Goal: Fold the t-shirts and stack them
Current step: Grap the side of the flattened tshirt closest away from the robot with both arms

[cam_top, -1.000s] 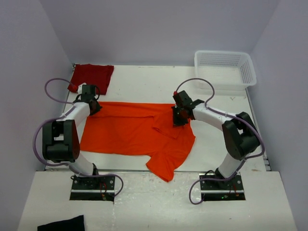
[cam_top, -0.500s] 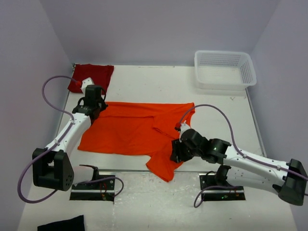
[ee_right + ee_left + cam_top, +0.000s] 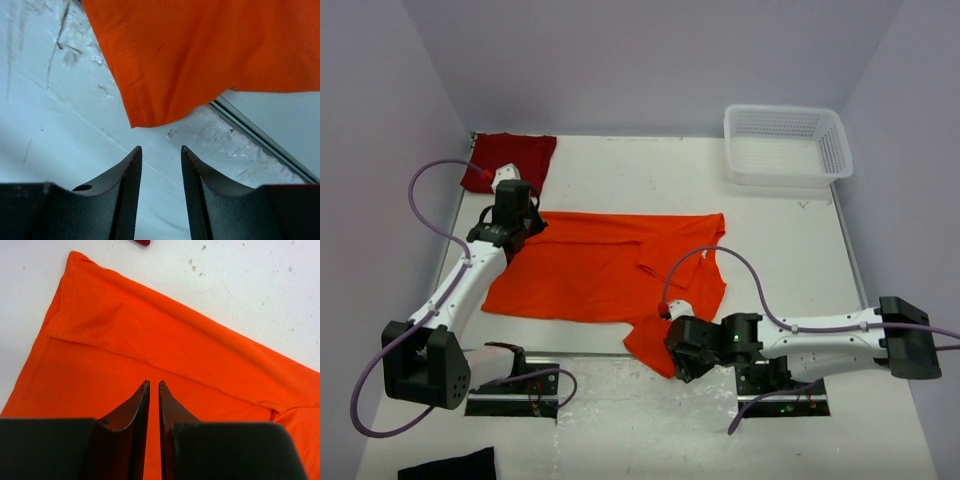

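The bright orange t-shirt (image 3: 590,265) lies spread across the middle of the table, one corner (image 3: 145,117) reaching over the near edge. My left gripper (image 3: 513,218) hovers over its back left corner, and in the left wrist view (image 3: 153,384) its jaws stand a narrow slit apart with only orange cloth (image 3: 165,340) below. My right gripper (image 3: 676,358) is low at the near edge. Its jaws (image 3: 161,148) are open and empty, just short of the shirt's hemmed corner. The dark crimson t-shirt (image 3: 510,160) lies folded at the back left.
A white mesh basket (image 3: 832,150) stands at the back right. A small black cloth (image 3: 450,465) lies on the near platform at the left. A metal rail (image 3: 260,140) runs along the table's near edge. Purple cables loop off both arms.
The right gripper let go of the orange shirt at the back middle and swung down to its near corner, opening. The shirt's right side now lies spread flat. The left jaws parted slightly.
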### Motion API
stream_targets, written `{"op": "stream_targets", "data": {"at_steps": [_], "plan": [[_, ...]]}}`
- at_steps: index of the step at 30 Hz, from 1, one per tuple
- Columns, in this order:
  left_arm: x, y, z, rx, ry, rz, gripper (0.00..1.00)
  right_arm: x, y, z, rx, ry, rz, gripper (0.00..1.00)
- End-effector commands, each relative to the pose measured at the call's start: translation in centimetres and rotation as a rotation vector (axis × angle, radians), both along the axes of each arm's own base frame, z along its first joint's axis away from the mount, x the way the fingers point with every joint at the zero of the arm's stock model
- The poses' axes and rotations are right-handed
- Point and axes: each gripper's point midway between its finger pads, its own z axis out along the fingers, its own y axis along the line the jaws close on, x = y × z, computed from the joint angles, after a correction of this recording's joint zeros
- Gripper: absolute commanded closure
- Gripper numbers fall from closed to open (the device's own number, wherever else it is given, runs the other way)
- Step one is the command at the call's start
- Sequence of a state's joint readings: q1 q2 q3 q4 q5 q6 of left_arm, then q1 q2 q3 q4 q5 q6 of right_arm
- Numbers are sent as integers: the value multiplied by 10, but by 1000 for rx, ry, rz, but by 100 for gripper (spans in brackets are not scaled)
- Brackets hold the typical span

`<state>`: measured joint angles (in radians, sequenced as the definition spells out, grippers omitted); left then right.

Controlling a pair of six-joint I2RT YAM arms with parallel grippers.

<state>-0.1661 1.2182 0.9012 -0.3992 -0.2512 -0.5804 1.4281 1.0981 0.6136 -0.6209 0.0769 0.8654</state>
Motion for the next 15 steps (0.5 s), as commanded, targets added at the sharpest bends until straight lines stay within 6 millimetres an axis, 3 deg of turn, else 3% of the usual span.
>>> {"op": "stream_targets", "data": {"at_steps": [1, 9, 13, 15], "plan": [[-6, -6, 2, -6, -1, -39, 87, 5, 16, 5, -2, -33, -25, 64], [-6, -5, -2, 2, 7, -44, 86, 7, 39, 8, -3, -55, 23, 68], [-6, -5, -5, 10, 17, -45, 86, 4, 46, 15, 3, -60, 47, 56], [-6, -4, -6, 12, 18, -43, 86, 3, 49, 15, 9, -56, 54, 56]]}}
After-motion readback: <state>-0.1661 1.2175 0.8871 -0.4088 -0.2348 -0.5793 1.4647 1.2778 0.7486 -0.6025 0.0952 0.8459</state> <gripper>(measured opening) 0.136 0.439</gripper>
